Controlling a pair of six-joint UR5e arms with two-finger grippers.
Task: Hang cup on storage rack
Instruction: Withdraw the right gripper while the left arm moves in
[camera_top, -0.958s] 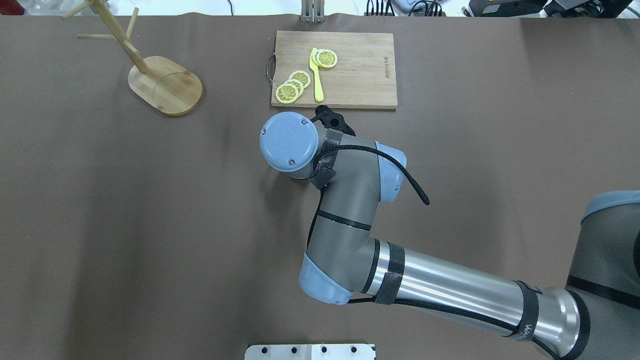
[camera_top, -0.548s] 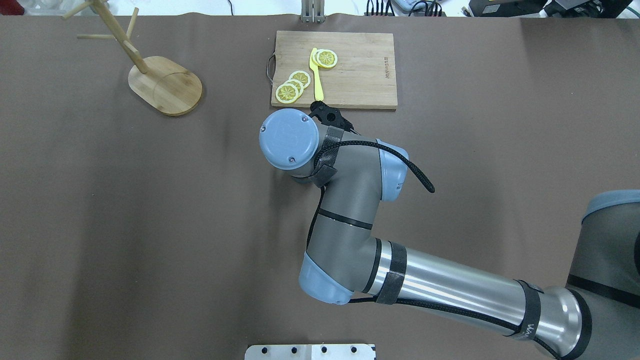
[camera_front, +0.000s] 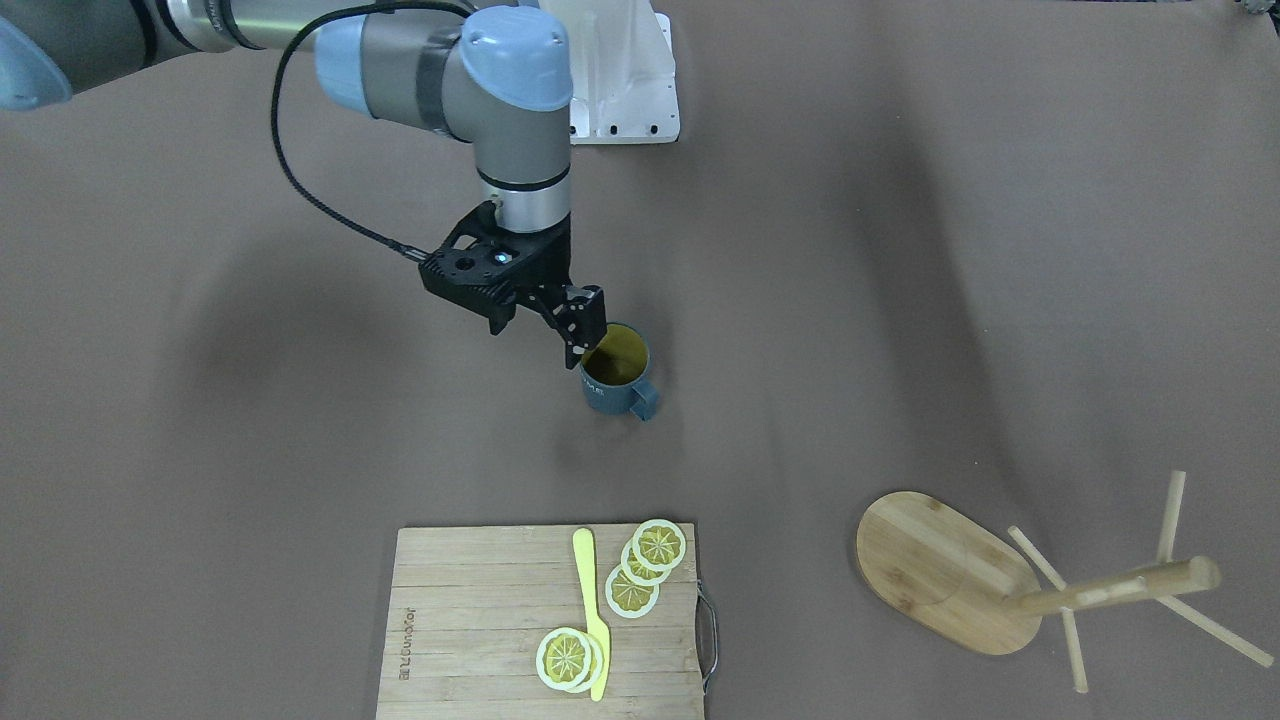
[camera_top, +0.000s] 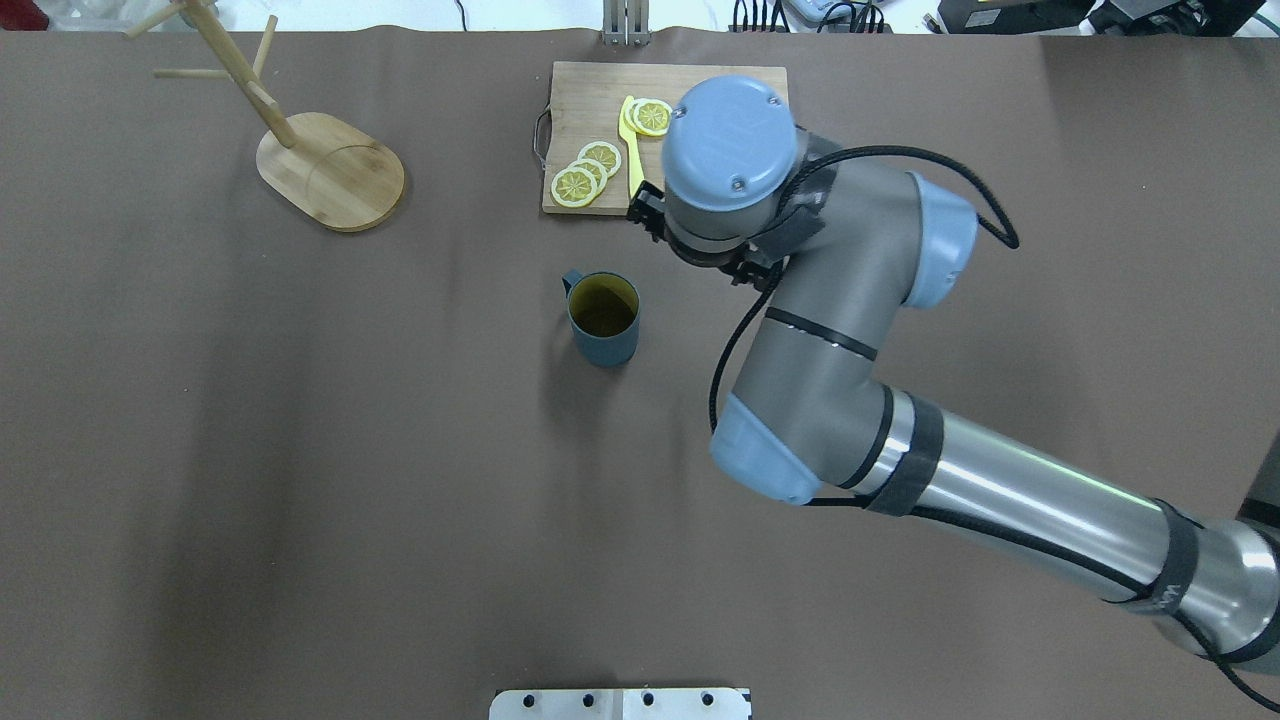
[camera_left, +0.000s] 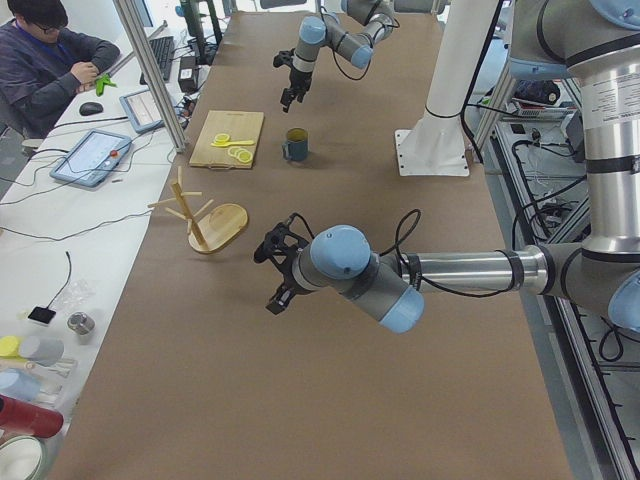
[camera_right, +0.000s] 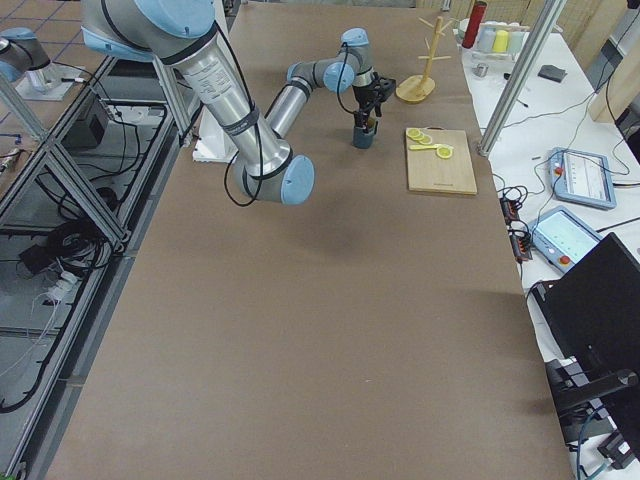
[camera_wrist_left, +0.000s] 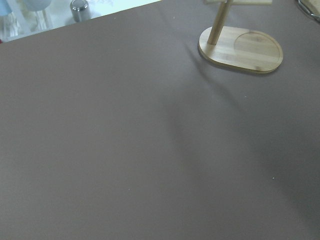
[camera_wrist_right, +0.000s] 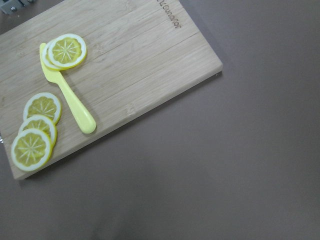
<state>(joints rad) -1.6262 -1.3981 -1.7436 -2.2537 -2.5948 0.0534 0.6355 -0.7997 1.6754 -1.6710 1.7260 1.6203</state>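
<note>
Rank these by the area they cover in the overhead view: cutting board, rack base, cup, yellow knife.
Largest to smallest:
1. cutting board, partly hidden by the right arm
2. storage rack base
3. cup
4. yellow knife, thin

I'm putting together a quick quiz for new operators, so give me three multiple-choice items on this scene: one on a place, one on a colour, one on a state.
1. The cup stands:
A) on the cutting board
B) on the bare table
C) on the rack's base

2. The knife is:
A) red
B) black
C) yellow

3. The cup is:
A) upright
B) on its side
C) upside down

Answers:
1 B, since brown table shows all round it.
2 C, since blade and handle are yellow throughout.
3 A, since its open mouth faces up and shows the yellow-green inside.
</note>
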